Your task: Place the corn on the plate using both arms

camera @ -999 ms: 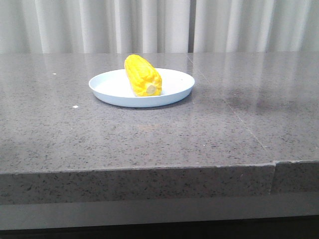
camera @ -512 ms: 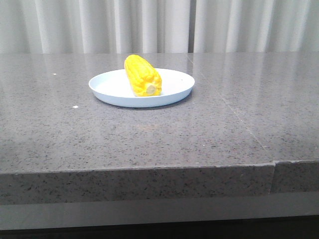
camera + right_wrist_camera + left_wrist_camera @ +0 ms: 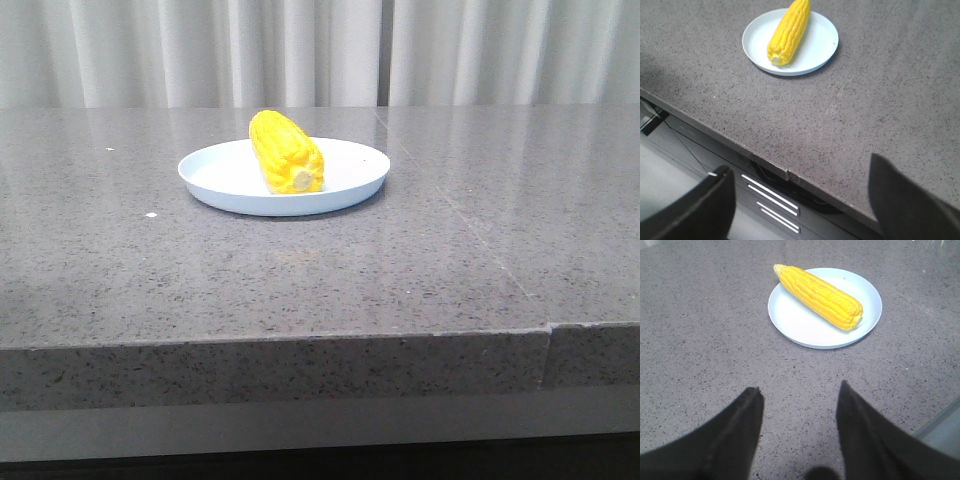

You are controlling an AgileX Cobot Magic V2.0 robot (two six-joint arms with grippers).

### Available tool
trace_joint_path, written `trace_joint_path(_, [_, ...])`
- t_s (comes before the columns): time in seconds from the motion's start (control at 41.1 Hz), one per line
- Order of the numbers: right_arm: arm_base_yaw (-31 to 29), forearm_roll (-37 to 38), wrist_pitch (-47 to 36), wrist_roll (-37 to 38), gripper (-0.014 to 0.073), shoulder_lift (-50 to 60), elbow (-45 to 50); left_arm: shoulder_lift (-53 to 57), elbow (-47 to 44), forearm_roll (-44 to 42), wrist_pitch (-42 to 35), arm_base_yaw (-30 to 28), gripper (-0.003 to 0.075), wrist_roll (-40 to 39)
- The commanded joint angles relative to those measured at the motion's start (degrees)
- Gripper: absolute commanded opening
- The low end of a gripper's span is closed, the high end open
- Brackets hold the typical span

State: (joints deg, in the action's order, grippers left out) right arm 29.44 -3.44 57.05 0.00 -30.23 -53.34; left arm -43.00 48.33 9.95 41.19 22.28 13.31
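The left gripper (image 3: 799,432) hangs over the bare grey speckled bench (image 3: 300,280), its two dark fingers (image 3: 737,430) spread apart and holding nothing, well back from the plate (image 3: 805,325). In the front view the plate (image 3: 225,175) sits left of the bench's middle, toward the far side, with pale curtains (image 3: 300,50) behind. The corn (image 3: 286,152) lies inside the plate, resting on it, its pale stub end facing the camera and its tapered tip pointing away toward the far rim. In the left wrist view the corn (image 3: 818,296) runs diagonally across the plate. A thin seam (image 3: 470,235) crosses the bench to the right of the plate. The right gripper (image 3: 805,200) is held out past the bench's near edge, fingers (image 3: 900,200) wide apart and empty, far from the plate (image 3: 820,47) and corn (image 3: 787,32).
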Motion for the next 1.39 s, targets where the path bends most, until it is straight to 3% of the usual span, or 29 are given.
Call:
trace_joint_path(0.0, [-0.08,0.44,-4.74,-0.67,0.0439,0.77,-0.77,0.18,1.52,0.58,-4.00,-0.12,0.0193,-0.57])
trace_joint_path(0.146, [-0.08,0.44,-4.44,-0.67,0.0086,0.81,-0.77,0.18,1.52,0.58,-4.00,-0.12,0.0022,-0.57])
trace_joint_path(0.268, [-0.08,0.44,-4.44,-0.67,-0.0116,0.81,-0.77,0.18,1.52,0.58,-4.00,-0.12,-0.0020,-0.57])
trace_joint_path(0.95, [-0.08,0.44,-4.43,-0.67,-0.0120,0.81,-0.77,0.48,1.11,0.03,-5.02,-0.42,-0.0020,-0.47])
trace_joint_path(1.096, [-0.08,0.44,-4.41,-0.67,-0.0120,0.81,-0.77,6.56,-4.90,-5.47,-13.29,-5.73,-0.0020,-0.36])
trace_joint_path(1.364, [-0.08,0.44,-4.41,-0.67,-0.0120,0.81,-0.77,24.15,-26.89,-5.83,-32.40,-17.08,-0.0020,-0.36])
